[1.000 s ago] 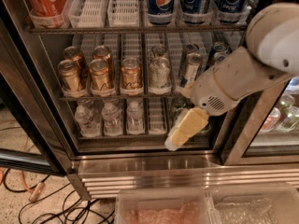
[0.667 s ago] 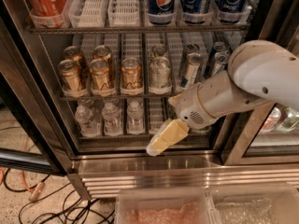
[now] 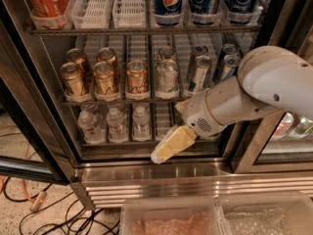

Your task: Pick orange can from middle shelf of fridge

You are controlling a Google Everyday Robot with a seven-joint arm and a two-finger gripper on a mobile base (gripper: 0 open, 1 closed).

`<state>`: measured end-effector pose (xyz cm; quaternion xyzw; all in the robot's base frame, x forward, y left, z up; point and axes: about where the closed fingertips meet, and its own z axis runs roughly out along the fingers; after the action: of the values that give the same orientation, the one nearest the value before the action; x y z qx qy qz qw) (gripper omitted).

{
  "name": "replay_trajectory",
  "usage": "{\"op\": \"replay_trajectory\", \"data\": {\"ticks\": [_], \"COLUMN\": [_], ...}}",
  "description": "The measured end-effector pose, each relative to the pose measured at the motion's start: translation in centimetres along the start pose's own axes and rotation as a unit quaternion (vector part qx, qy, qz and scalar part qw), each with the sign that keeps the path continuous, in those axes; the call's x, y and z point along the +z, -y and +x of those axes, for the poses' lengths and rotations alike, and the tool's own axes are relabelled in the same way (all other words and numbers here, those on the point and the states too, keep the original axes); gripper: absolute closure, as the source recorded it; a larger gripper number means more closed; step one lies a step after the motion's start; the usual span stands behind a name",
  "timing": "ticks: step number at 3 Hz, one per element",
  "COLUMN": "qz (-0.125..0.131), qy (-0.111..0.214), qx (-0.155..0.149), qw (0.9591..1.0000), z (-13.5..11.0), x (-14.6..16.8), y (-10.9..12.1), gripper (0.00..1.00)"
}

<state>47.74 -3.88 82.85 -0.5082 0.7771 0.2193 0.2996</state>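
Observation:
The fridge (image 3: 146, 180) stands open before me. On its middle shelf (image 3: 122, 99) several copper-orange cans stand in white lane trays; the nearest one to the gripper is an orange can (image 3: 137, 79) at front centre, with others (image 3: 105, 78) (image 3: 72, 80) to its left. A silver-white can (image 3: 167, 76) stands right of it, then slim blue-and-silver cans (image 3: 199, 72). My gripper (image 3: 168, 147) hangs from the white arm (image 3: 254, 92) in front of the bottom shelf, below and right of the orange cans, holding nothing.
Pepsi cans (image 3: 171, 1) and Coca-Cola cans (image 3: 46, 1) stand on the top rack. Small water bottles (image 3: 115, 124) stand in the left lanes of the bottom rack. The ribbed steel base (image 3: 161, 185) lies below. Cables (image 3: 29, 204) lie on the floor at left. Clear bins (image 3: 171, 219) sit at the bottom.
The arm has swung left and down. The gripper has moved from the right side of the bottom shelf toward its centre, lower in front of the shelf edge.

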Motion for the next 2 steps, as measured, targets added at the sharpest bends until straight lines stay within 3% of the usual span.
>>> {"op": "replay_trajectory", "data": {"ticks": [1,2], "qz": [-0.006,-0.004], "qy": [0.034,0.096], "qx": [0.025,0.053], "qw": [0.9991,0.994], "z": [-0.1,-1.0], "x": [2.1,4.6], "y": [0.0,0.7], "gripper": [0.0,0.0]}}
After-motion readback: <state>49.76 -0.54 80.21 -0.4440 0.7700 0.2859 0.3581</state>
